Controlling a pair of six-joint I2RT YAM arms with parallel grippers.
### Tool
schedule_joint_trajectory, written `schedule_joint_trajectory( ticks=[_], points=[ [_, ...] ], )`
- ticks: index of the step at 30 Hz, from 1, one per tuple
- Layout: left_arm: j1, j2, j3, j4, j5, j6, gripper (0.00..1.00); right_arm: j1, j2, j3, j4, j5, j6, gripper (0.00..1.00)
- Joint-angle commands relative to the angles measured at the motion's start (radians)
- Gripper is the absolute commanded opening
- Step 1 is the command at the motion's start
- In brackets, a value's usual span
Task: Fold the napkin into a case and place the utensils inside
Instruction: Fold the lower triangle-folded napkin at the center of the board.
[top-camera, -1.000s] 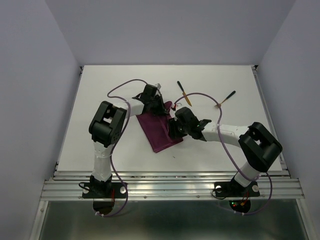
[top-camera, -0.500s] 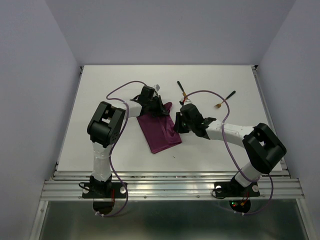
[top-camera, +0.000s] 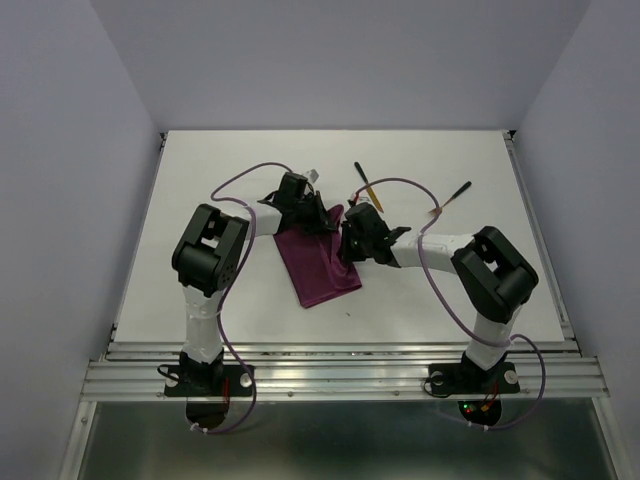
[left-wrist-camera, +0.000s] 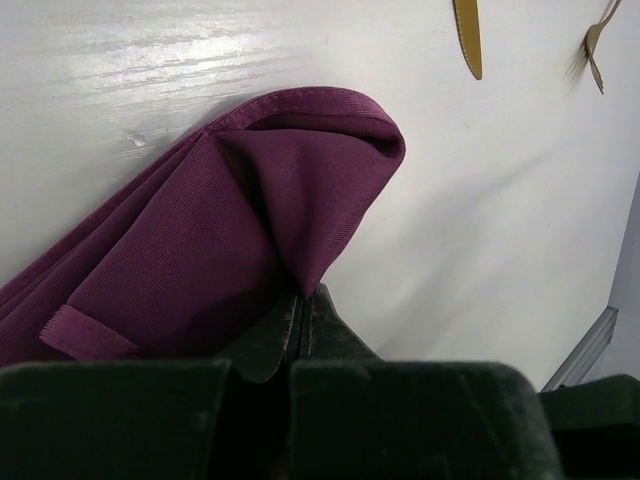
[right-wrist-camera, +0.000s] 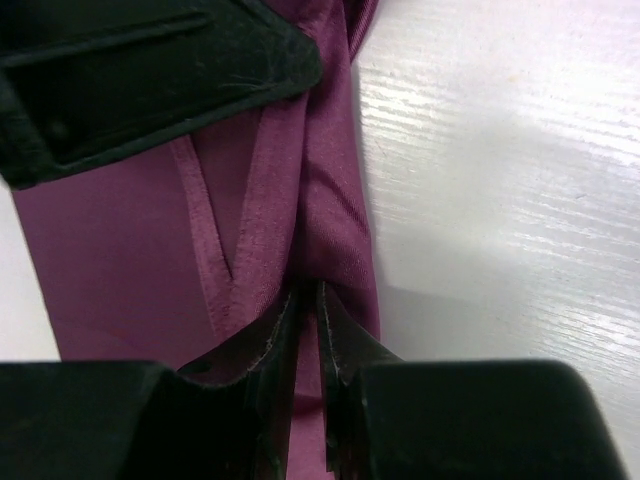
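Both left fingers (left-wrist-camera: 262, 345) and right fingers (right-wrist-camera: 262, 348) pinch folds of the napkin (top-camera: 318, 266), hiding its far end from above.

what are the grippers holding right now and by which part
Both hold the napkin: the left gripper pinches a folded flap at its far end, the right gripper a fold along its right edge.

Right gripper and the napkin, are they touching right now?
Touching. The right wrist view shows the right gripper with its jaws closed on a fold of the napkin, the cloth pinched between them.
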Motion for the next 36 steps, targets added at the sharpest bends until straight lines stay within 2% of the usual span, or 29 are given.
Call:
schedule_joint_trajectory(
  ticks=[1,10,15,22,25,29,36],
  points=[
    [0.005,-0.083,-0.025,0.036,0.023,-0.002,0.00,0.000,0.041,0.035,0.036,-0.011,0.011,0.18],
    [0.009,-0.161,-0.028,-0.014,-0.031,0.040,0.22,0.000,0.055,-0.009,0.051,0.016,0.014,0.17],
    [0.011,-0.189,-0.011,-0.073,-0.083,0.074,0.39,0.000,0.055,-0.019,0.050,0.029,0.019,0.16],
    [0.034,-0.223,-0.035,-0.104,-0.135,0.074,0.54,0.000,0.045,-0.023,0.048,0.039,0.016,0.16],
    [0.041,-0.226,-0.046,-0.107,-0.155,0.061,0.69,0.000,0.037,-0.026,0.048,0.044,0.014,0.16],
    [0.041,-0.224,-0.046,-0.130,-0.210,0.040,0.71,0.000,0.031,-0.025,0.043,0.049,0.011,0.16],
    [0.043,-0.192,-0.037,-0.146,-0.253,0.017,0.67,0.000,0.023,-0.008,0.027,0.056,-0.026,0.16]
  ],
)
